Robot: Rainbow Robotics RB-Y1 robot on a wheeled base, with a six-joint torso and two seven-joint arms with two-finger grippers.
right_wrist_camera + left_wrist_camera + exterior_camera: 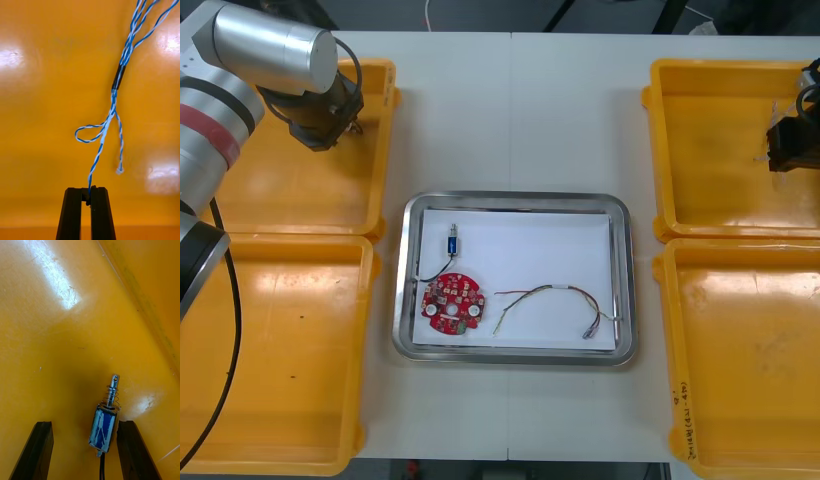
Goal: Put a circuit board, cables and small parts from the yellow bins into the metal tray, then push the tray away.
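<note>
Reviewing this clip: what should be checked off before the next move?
1. Right gripper shut on the blue and white cable: ok.
2. Cable clear of the yellow bin floor: cannot tell.
3. Left gripper open, small metal part between its fingers: ok.
4. Part grasped: not ok.
5. Metal tray has bare room beside circuit board and red and yellow cable: ok.

The metal tray [510, 199], white inside, is sitting mid-table, holding 1 round red circuit board [452, 305] near-left, 1 small metal part [452, 241] beyond it and 1 red and yellow cable [550, 297] at right; a twisted blue and white cable [112, 108] is trailing over the far right yellow bin [710, 150], its end pinched in the right gripper [90, 193]; a 2nd small metal part [105, 420] is lying in the far left yellow bin [280, 190].
</note>
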